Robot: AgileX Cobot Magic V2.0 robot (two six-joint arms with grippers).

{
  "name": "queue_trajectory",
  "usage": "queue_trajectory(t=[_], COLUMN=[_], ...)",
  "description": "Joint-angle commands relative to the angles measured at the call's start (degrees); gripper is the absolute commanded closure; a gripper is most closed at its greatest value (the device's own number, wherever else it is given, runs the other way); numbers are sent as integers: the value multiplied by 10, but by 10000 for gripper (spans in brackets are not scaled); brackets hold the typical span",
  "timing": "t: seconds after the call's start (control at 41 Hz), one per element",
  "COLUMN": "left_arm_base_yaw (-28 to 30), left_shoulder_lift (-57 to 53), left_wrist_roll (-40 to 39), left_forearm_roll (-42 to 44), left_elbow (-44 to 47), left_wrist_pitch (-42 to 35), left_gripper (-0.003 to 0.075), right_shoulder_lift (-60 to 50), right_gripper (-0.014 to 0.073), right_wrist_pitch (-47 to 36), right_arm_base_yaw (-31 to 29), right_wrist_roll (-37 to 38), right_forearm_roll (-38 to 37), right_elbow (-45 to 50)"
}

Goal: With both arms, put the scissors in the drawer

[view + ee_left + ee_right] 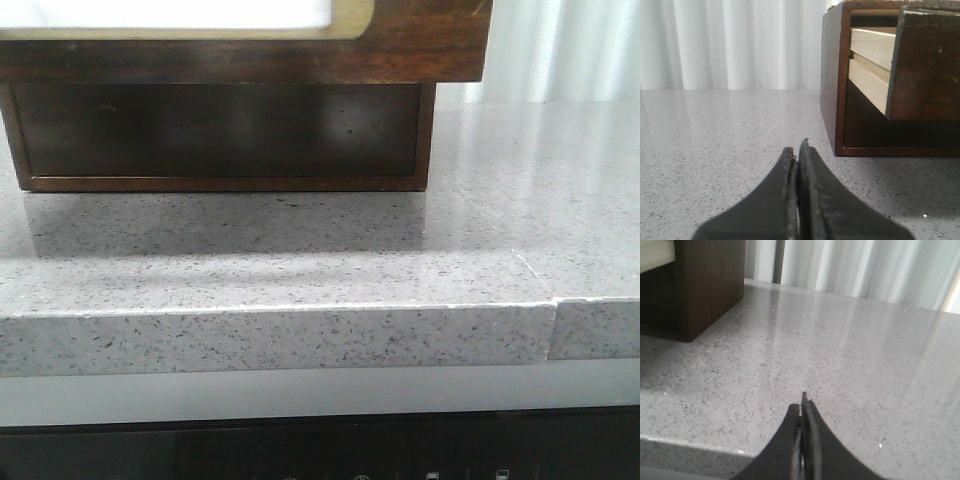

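Note:
The scissors are not in any view. The drawer [420, 45] is a dark-brown front with a white panel rimmed in cream-gold. It stands pulled out and overhangs the wooden cabinet [220, 135] at the top of the front view. In the left wrist view the drawer front [927, 65] juts out from the cabinet [832, 80] on pale wooden sides. My left gripper [798, 147] is shut and empty, low over the counter beside the cabinet. My right gripper [801, 405] is shut and empty near the counter's front edge, with the cabinet's corner [710, 285] off to one side. Neither gripper shows in the front view.
The cabinet stands on a speckled grey stone counter [300, 260] with a thick front edge and a seam [553, 330] at the right. White curtains [730, 45] hang behind. A dark panel [320, 450] runs below the counter.

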Motion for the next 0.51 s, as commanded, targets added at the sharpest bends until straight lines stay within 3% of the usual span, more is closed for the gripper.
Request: queue_trajectory(t=[0.0,0.097,0.487], left_arm_base_yaw=[-5,-5,-5], left_shoulder_lift=[-11,-11,-11], left_wrist_roll=[-5,-5,-5], left_forearm_roll=[-4,-4,-4], left_elbow=[14,14,14], left_wrist_pitch=[-49,-49,-49], left_gripper=[741,741,741], right_shoulder_lift=[-10,-10,-10], right_gripper=[710,710,710], right_wrist_pitch=[-89,-124,-129], right_arm_base_yaw=[-3,-3,-4], right_wrist_roll=[-1,-1,-1], right_forearm_roll=[-2,-2,-2], right_elbow=[13,40,39])
